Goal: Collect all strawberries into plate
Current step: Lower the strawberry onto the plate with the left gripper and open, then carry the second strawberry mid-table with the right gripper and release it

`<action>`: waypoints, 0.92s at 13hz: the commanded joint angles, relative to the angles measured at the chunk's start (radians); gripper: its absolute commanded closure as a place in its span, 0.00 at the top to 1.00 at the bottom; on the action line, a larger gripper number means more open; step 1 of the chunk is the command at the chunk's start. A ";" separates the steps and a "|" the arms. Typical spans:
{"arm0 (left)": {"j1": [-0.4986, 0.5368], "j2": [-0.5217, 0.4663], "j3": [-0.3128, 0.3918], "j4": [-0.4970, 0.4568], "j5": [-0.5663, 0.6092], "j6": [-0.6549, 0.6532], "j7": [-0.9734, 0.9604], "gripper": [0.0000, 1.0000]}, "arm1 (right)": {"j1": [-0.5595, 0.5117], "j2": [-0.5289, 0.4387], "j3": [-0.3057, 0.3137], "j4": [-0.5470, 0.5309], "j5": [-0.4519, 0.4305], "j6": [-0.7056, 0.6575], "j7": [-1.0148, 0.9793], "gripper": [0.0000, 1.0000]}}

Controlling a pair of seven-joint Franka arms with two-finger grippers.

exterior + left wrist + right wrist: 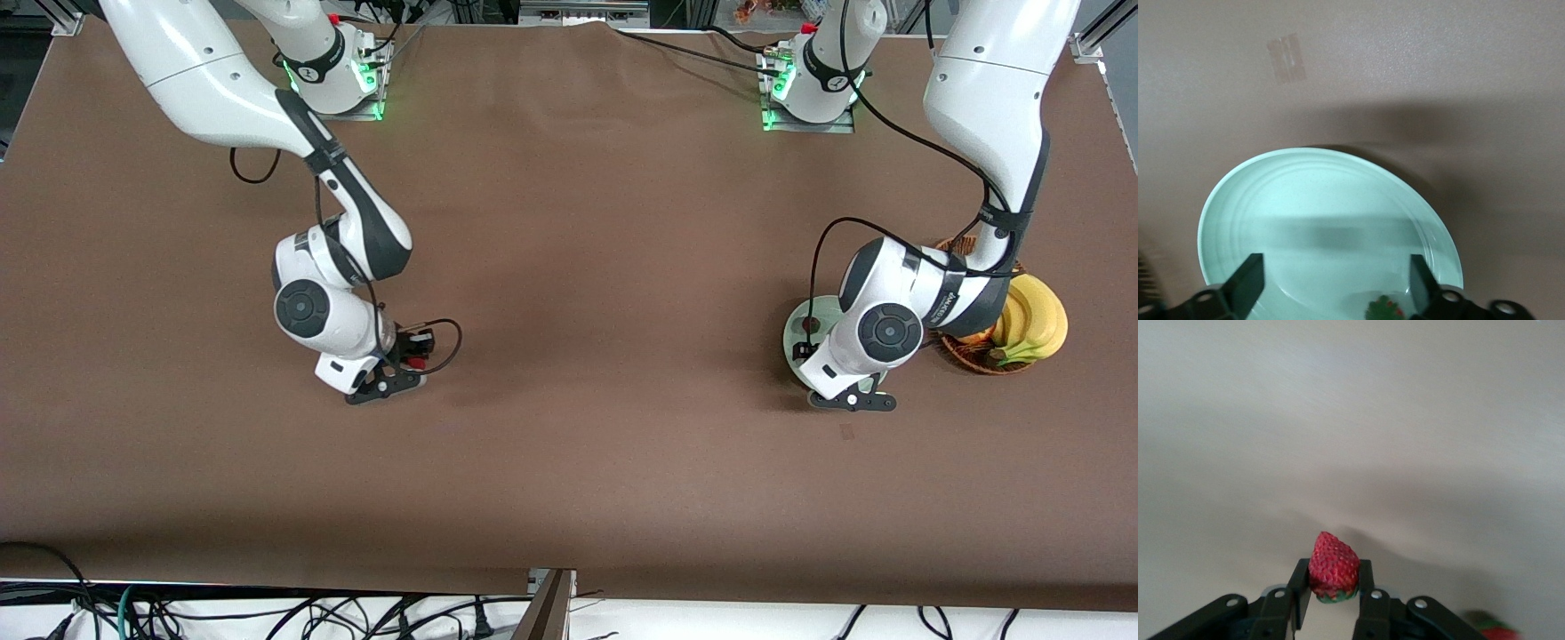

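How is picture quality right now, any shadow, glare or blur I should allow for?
Left wrist view: a shadow band crosses the plate; the strawberry at the frame edge is soft. Right wrist view: the held strawberry is sharp, a second strawberry blurred. Front view: even light, no glare.

We see two white arms reaching from their bases down to the table, each bent at the elbow with the wrist pointing downward. The right gripper (1333,600) sits low toward the right arm's end of the table, its fingers (1298,590) pinched together around a strawberry (1333,567). The left gripper (1337,283) hangs low over the plate (1271,200) toward the left arm's end, its fingers (1248,280) spread wide apart and holding nothing.
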 commanded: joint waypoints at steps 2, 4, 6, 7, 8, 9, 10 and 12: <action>0.008 0.002 -0.002 0.006 0.014 -0.009 0.008 1.00 | 0.133 0.023 0.004 0.105 0.007 -0.013 0.271 0.27; 0.011 0.002 -0.002 0.008 0.014 -0.009 0.008 1.00 | 0.191 0.068 0.004 0.167 0.011 -0.007 0.421 0.27; 0.013 0.002 -0.002 0.009 0.014 -0.009 0.008 1.00 | 0.263 0.114 0.006 0.236 0.037 0.001 0.559 0.27; 0.019 0.000 -0.002 0.009 0.014 -0.009 0.009 1.00 | 0.300 0.140 0.006 0.272 0.051 0.004 0.633 0.27; 0.031 -0.001 -0.003 0.011 0.012 -0.009 0.009 1.00 | 0.334 0.164 0.006 0.299 0.053 0.021 0.699 0.28; 0.039 -0.003 -0.005 0.011 0.011 -0.009 0.012 1.00 | 0.366 0.187 0.006 0.317 0.053 0.060 0.757 0.28; 0.039 -0.004 -0.005 0.022 0.011 -0.010 0.026 1.00 | 0.403 0.213 0.004 0.329 0.053 0.129 0.811 0.28; 0.043 -0.007 -0.006 0.039 0.008 -0.016 0.061 1.00 | 0.464 0.278 0.004 0.360 0.051 0.270 0.926 0.28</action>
